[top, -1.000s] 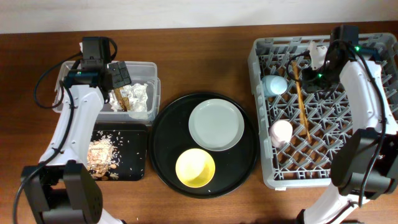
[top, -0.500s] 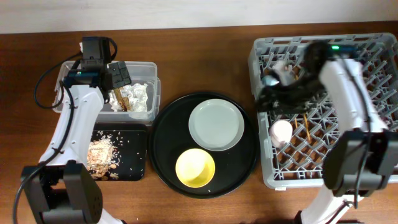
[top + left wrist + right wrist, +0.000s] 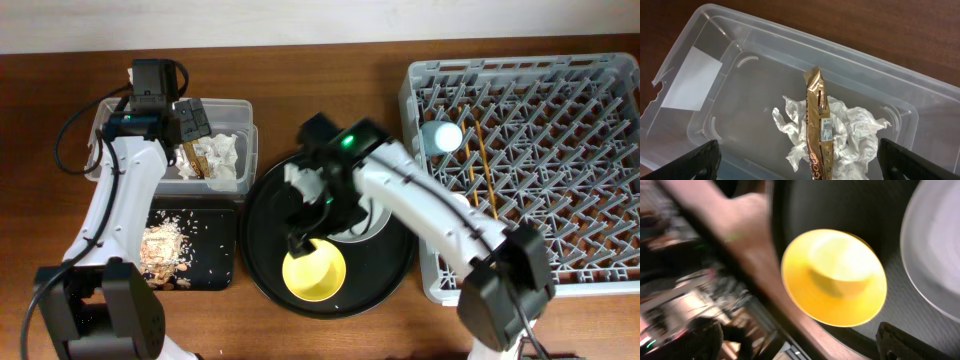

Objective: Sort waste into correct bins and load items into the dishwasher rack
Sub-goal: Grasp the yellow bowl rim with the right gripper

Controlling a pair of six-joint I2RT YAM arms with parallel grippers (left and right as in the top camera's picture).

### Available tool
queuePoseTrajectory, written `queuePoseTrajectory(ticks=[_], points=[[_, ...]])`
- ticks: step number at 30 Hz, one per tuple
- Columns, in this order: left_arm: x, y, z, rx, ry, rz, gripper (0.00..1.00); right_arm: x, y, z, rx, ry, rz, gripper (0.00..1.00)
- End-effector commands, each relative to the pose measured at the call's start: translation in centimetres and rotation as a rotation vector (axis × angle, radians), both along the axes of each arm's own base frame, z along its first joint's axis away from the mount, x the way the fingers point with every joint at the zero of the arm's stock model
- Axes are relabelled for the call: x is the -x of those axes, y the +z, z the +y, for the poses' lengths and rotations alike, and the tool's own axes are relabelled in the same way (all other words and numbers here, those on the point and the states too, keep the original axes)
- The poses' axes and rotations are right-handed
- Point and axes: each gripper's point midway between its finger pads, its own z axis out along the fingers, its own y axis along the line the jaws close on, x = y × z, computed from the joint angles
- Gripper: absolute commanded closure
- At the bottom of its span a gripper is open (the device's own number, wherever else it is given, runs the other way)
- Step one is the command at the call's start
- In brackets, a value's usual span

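My left gripper (image 3: 192, 122) hangs open over the clear tub (image 3: 700, 75), nothing between its fingers. Below it in the tub lie a brown-gold wrapper (image 3: 818, 122) and crumpled white napkins (image 3: 852, 137). My right gripper (image 3: 303, 228) is open and empty just above the yellow bowl (image 3: 835, 277), which sits upright on the round black tray (image 3: 262, 250). The pale plate (image 3: 940, 255) lies beside the bowl, partly under my right arm. In the grey rack (image 3: 560, 90) are the blue cup (image 3: 441, 135) and the chopsticks (image 3: 480, 160). The pink cup is hidden.
A shallow black tray (image 3: 215, 215) with brownish crumbly scraps (image 3: 162, 245) lies in front of the tub. The rack's upright pegs fill the right side. Bare wooden table (image 3: 330, 100) lies behind the round tray. The right wrist view is blurred.
My right gripper opened at the rack, then the arm swung left to the round tray, above the yellow bowl. The left arm has not moved.
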Motion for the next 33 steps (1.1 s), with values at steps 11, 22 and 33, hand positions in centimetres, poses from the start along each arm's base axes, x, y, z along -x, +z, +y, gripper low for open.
queuePoseTrajectory(ticks=[11,22,33], points=[[0.0,-0.6,0.1,0.0,-0.003,0.014,0.01,3.5,-2.2,3.9,0.176,-0.034,-0.192,0.75],[0.0,-0.6,0.1,0.0,-0.003,0.014,0.01,6.8,-8.6,3.1,0.179,-0.055,-0.07,0.64],[0.0,-0.6,0.1,0.0,-0.003,0.014,0.01,6.9,-8.8,3.2,0.176,-0.043,-0.083,0.62]])
